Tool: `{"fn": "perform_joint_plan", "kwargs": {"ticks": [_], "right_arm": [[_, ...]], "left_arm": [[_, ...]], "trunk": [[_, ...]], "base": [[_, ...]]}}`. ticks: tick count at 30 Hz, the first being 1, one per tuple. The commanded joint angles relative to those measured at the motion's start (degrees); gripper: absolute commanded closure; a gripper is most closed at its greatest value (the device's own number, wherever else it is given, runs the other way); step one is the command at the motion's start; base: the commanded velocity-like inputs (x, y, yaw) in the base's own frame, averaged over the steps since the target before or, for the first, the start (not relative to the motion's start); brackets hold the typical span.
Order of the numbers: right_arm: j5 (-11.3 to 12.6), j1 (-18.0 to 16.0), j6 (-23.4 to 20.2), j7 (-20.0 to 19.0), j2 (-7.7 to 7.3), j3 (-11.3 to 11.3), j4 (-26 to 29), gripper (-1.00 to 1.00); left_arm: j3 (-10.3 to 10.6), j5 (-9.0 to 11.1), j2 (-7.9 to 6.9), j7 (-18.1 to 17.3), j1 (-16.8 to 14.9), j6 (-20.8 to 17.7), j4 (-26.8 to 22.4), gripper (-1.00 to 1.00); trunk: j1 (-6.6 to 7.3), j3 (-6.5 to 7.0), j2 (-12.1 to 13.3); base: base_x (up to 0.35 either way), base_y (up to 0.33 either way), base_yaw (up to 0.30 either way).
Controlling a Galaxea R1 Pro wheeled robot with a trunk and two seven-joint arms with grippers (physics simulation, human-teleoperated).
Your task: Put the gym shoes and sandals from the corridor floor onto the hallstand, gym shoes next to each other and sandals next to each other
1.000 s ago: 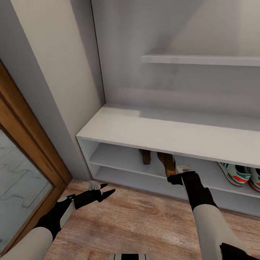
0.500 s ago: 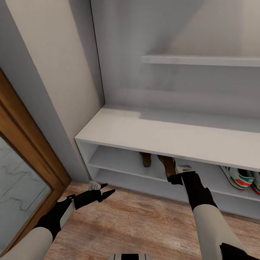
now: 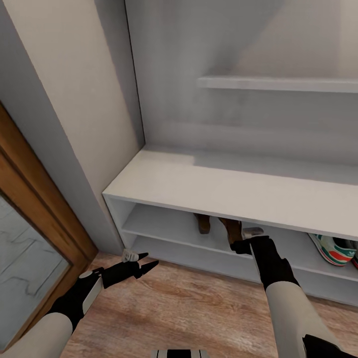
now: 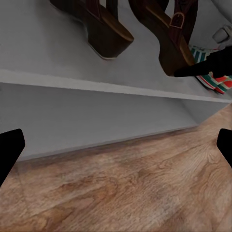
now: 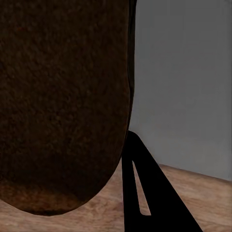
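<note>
The white hallstand (image 3: 209, 184) stands against the wall. Two dark brown sandals are on its upper shelf, one (image 3: 203, 223) free and upright, the other (image 3: 231, 229) beside it to the right. My right gripper (image 3: 238, 244) is shut on the heel of that second sandal (image 4: 169, 43). In the right wrist view its brown sole (image 5: 63, 106) lies against one black finger (image 5: 145, 193). A white gym shoe with green stripes (image 3: 334, 249) sits on the same shelf at the far right. My left gripper (image 3: 144, 263) hangs open over the corridor floor (image 3: 189, 308), fingertips wide apart (image 4: 116, 150).
A wood-framed door (image 3: 30, 233) stands at the left, next to the hallstand's end panel. A white wall shelf (image 3: 278, 82) hangs above the hallstand. The lower shelf (image 3: 189, 251) holds nothing where it shows.
The whole view has shifted slightly, so the gym shoes slid toward the right edge. Both arms keep their places, and the right gripper stays on the sandal.
</note>
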State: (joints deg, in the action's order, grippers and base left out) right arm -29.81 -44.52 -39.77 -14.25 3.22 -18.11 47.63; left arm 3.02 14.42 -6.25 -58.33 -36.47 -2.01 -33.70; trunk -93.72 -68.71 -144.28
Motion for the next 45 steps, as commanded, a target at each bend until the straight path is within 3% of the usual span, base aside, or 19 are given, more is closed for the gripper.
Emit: {"fn": "perform_joint_plan", "kwargs": {"ticks": [1, 45], "right_arm": [[-0.6, 0.0, -0.1, -0.5, 0.09, -0.3, 0.1, 1.00], [-0.6, 0.0, -0.1, -0.5, 0.03, -0.3, 0.2, 1.00]], "left_arm": [[0.3, 0.5, -0.07, 0.0, 0.0, -0.2, 0.0, -1.00], [0.3, 0.5, -0.07, 0.0, 0.0, -0.3, 0.0, -1.00]], "trunk": [[0.01, -0.05, 0.0], [0.01, -0.05, 0.0]], "base": [[0.006, 0.003, 0.000], [0.046, 0.006, 0.000]]}}
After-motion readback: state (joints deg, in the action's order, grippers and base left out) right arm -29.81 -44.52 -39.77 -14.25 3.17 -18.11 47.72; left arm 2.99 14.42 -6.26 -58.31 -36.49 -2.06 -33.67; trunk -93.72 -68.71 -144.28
